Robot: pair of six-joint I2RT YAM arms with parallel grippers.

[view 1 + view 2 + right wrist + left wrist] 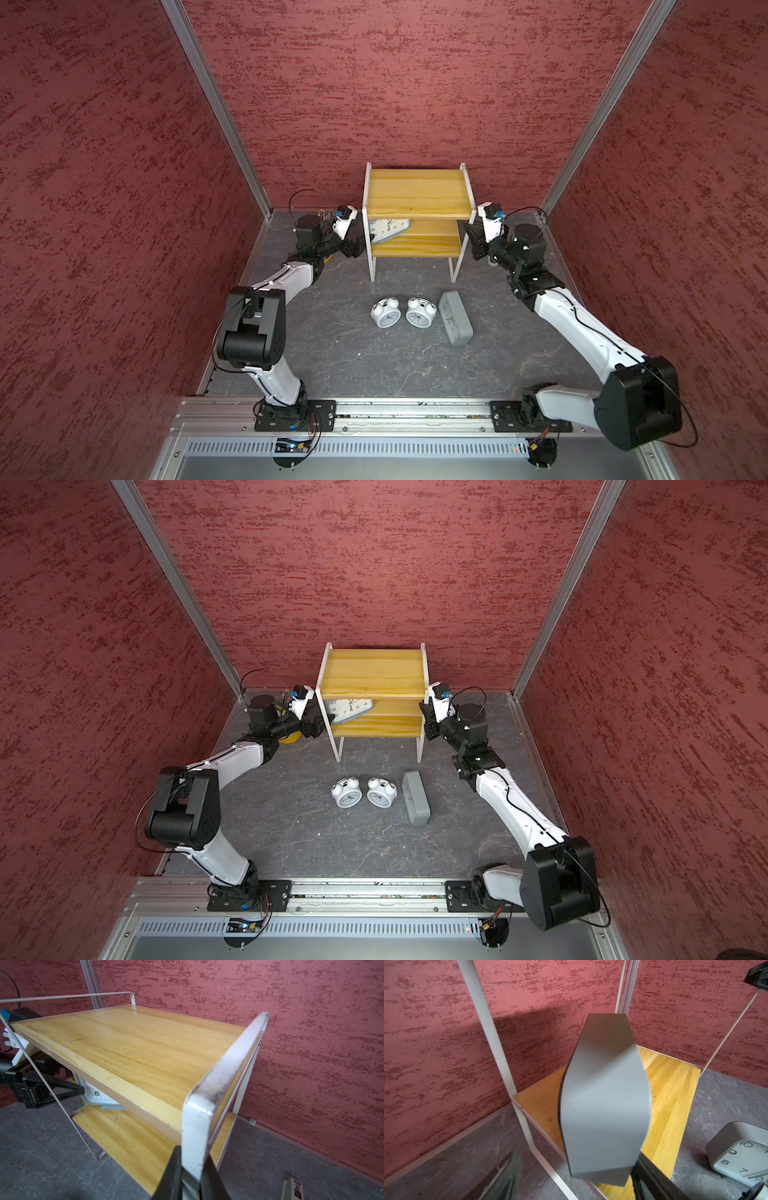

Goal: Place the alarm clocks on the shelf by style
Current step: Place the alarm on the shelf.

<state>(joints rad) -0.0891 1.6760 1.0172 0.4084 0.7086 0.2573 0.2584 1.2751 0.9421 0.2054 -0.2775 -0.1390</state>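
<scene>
One grey clock [388, 230] leans tilted inside the shelf [415, 191] that my right hand [468, 235] grasps; my left hand [368, 243] is released, so I would withdraw it slowly.

The scene is lit evenly and fairly brightly from above, and only soft shadows are cast; a broad one is thrown on the red wall [550, 1028] behind the shelf [670, 1088] in the left wrist view. The grey clock [604, 1105] close to that lens is rendered out of focus and bent by wide-angle distortion. In the right wrist view the shelf's near frame corner is blurred, and a pale sheen is caught on the top board [135, 1043].
</scene>
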